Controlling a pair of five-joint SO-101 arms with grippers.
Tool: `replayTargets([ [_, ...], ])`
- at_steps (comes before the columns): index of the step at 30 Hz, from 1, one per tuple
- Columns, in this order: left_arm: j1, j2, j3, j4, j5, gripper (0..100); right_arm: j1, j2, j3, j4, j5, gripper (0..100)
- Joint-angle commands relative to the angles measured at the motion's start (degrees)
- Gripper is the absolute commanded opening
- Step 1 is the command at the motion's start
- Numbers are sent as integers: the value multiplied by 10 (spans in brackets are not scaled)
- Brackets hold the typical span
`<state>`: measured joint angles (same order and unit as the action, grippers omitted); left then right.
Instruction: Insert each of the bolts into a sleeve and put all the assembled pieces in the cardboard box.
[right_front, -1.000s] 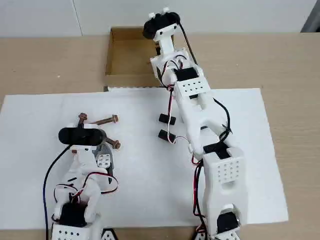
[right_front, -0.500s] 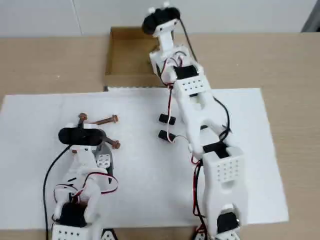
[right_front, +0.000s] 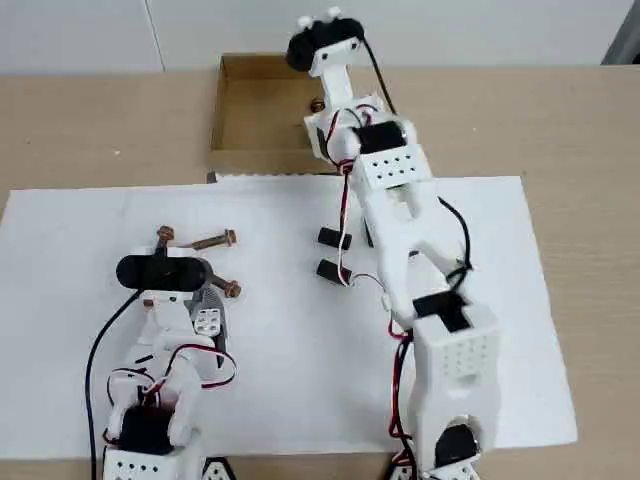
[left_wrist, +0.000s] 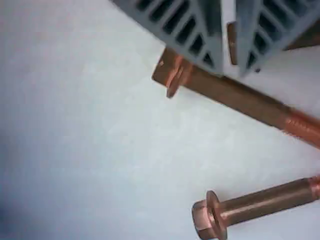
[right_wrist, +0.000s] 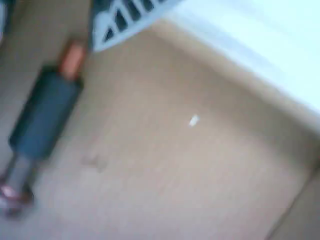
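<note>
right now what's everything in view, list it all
bolts: 4, copper, loose on the sheet by the left gripper
sleeves: at least 3, black, on the sheet beside the right arm
assembled piece: 1, black sleeve on a copper bolt, lying in the cardboard box
cardboard box: 1, brown, on the table beyond the sheet
sheet: 1, white, on the table
table: 1, light wood
left gripper: 1, grey, over the bolts
right gripper: 1, grey, over the box
</note>
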<state>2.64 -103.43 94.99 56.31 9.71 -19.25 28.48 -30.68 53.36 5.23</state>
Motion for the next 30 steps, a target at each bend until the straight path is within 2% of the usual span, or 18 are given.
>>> replayTargets([
  [1, -2, -6, -3, 0, -3, 6, -2, -69, -30, 81, 5, 97],
  [18, -2, -6, -3, 1, -3, 6, -1, -117, -27, 395, 4, 100],
  [30, -2, -6, -3, 1, -3, 6, 36, -30, -26, 410, 6, 100],
])
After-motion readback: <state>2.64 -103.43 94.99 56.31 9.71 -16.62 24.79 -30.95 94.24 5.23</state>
